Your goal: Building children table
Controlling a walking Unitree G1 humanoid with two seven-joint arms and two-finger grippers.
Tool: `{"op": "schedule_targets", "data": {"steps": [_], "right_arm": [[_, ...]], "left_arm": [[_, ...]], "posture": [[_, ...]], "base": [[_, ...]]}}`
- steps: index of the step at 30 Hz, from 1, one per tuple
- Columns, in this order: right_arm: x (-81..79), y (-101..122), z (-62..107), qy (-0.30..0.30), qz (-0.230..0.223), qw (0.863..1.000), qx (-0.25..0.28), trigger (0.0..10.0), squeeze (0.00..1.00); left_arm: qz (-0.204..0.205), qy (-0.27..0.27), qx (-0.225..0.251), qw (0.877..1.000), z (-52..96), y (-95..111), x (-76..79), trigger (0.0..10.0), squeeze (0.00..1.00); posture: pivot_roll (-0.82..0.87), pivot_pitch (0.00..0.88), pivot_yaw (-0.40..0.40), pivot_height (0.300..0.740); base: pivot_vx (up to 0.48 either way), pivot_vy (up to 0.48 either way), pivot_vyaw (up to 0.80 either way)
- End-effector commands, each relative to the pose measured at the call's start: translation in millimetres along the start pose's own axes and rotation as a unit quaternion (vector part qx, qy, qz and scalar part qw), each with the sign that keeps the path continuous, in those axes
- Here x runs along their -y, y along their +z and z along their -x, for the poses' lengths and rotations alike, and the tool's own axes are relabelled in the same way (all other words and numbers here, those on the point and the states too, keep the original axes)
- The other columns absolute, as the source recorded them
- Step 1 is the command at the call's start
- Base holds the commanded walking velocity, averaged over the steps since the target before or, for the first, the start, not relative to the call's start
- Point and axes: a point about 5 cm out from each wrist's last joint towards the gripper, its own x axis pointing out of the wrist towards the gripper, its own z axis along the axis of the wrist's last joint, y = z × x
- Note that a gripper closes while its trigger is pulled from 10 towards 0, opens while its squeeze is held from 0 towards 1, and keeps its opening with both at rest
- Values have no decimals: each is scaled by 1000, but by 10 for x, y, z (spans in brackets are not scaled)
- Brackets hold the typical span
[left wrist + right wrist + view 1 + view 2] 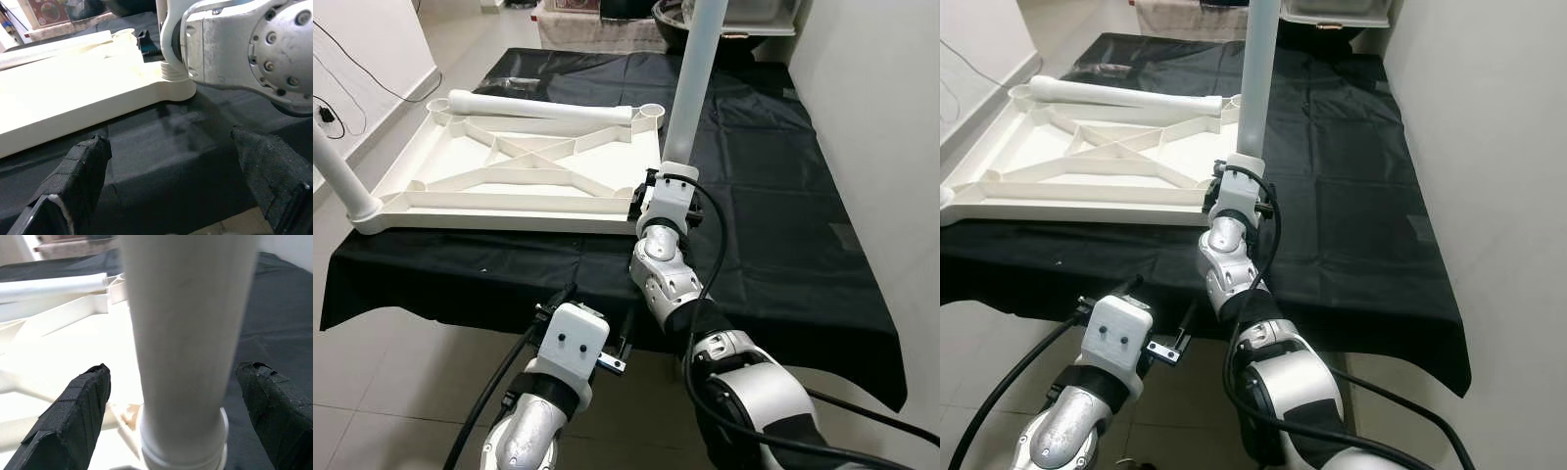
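The white table top [509, 166] lies upside down on a black cloth [764, 196]. A white leg [695, 78] stands upright in its near right corner socket. My right gripper [176, 372] is open around that leg just above the socket, with one black finger [73, 411] on each side and a gap to the leg. A second leg [337, 176] stands in the near left corner. A third leg [538, 106] lies loose along the top's far edge. My left gripper [171, 142] hangs open below the table's front edge, holding nothing.
The cloth-covered table runs far back, with bare cloth to the right of the table top. A white wall [881, 117] stands close on the right. Boxes [754, 15] sit at the far end. Cables [328, 113] hang along the wall at the left.
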Motion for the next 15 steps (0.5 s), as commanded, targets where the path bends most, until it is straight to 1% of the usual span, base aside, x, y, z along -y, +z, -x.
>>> {"op": "schedule_targets", "data": {"steps": [1,5,15], "right_arm": [[-182,-241,189,28,-15,998,-46,10000,0],[-160,-295,211,49,-9,997,-51,10000,0],[-54,-319,207,54,1,997,-51,10000,0]], "left_arm": [[-4,-3,-11,1000,4,-62,0,10000,0],[-9,-2,-11,1000,-2,-77,-16,10000,0],[-15,-4,-11,1000,-11,-96,-16,10000,0]], "posture": [[106,113,-32,740],[109,109,-34,740],[104,101,-30,740]], "base": [[0,0,0],[0,0,0],[0,0,0]]}}
